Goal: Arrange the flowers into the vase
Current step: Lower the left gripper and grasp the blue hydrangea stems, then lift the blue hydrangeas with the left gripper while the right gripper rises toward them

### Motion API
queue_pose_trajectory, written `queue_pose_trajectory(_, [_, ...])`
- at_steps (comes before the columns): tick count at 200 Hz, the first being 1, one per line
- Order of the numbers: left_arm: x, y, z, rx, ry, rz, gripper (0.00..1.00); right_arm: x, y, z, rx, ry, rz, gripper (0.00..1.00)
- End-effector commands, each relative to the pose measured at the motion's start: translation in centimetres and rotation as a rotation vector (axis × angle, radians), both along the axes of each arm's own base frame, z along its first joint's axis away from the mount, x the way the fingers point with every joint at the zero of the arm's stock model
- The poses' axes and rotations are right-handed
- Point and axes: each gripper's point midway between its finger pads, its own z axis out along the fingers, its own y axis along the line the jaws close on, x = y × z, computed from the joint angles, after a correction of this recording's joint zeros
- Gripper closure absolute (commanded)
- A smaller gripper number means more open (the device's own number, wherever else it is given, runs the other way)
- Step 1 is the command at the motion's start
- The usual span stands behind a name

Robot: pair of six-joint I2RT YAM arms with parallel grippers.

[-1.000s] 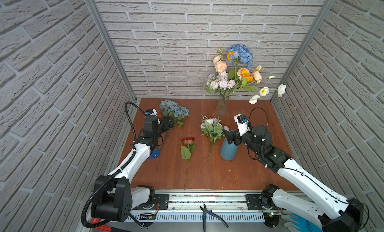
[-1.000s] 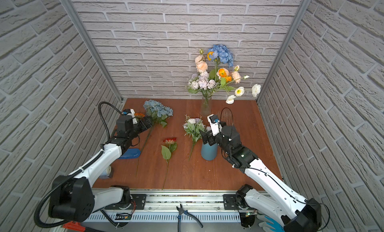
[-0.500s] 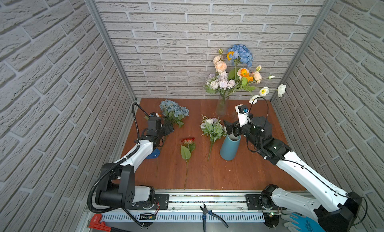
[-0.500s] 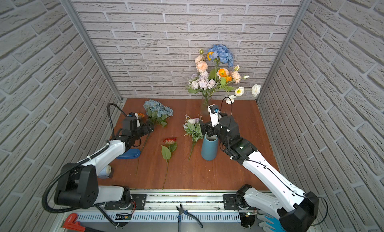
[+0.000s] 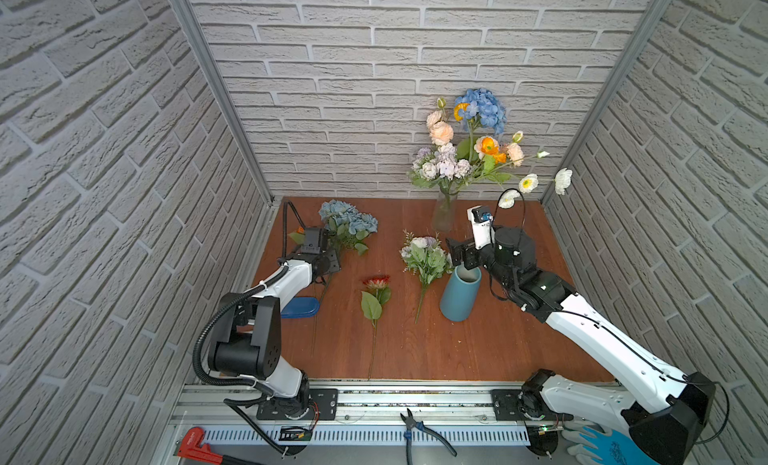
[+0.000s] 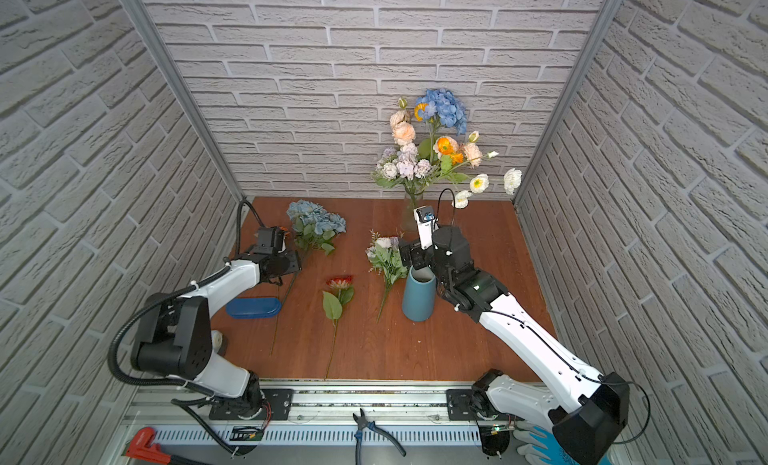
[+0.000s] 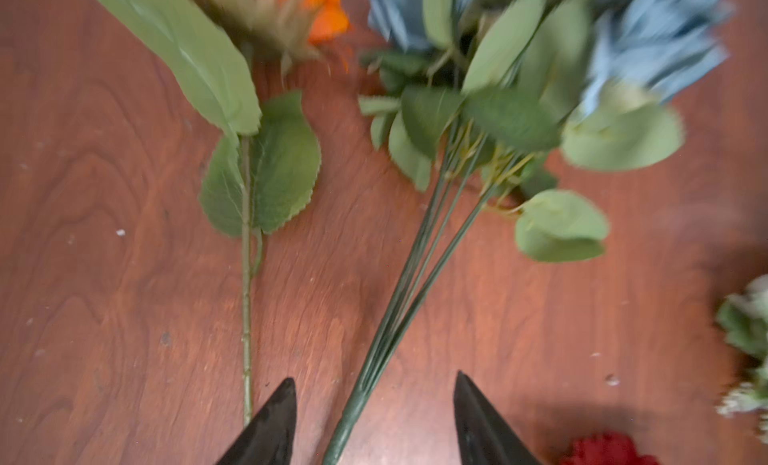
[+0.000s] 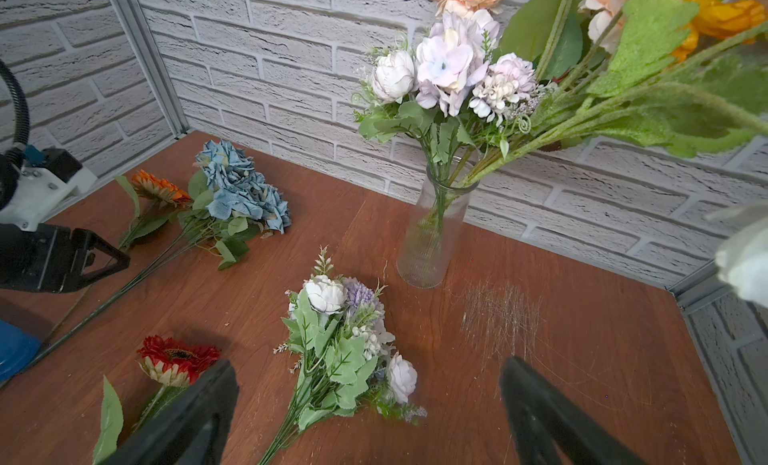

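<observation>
Between your left gripper's [image 7: 374, 377] parted fingers lie the hydrangea stems [image 7: 415, 267], touching neither; your right gripper's [image 8: 370, 363] fingers stand wide apart, lilac bunch [image 8: 340, 338] and glass vase [image 8: 432, 234] ahead of them

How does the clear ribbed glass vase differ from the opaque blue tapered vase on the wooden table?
The clear ribbed glass vase is see-through; the opaque blue tapered vase is solid-coloured. The glass vase holds a mixed bouquet; the blue vase shows no flowers in its mouth. The glass vase stands far back on the brown wooden table; the blue vase stands nearer its middle. Both stand mouth-up on that table.
</observation>
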Motion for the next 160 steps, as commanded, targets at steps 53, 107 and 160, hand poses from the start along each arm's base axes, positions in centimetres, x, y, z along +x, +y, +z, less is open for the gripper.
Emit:
queue_pose_trajectory(53, [-1.0,-0.1,-3.5,0.026,0.128,-0.030,0.46,0.1,-0.5,1.4,0.062,-0.071,-0.033,0.00])
queue_pose_trajectory(107, [-2.1,-0.1,-5.9,0.063,0.208,-0.022,0.59,0.1,-0.3,1.4,0.025,-0.061,-0.015,0.00])
queue_pose_trajectory(160, [-2.1,-0.5,-6.0,0.060,0.206,-0.034,0.86,0.2,-0.1,1.2,0.032,-0.058,-0.015,0.00])
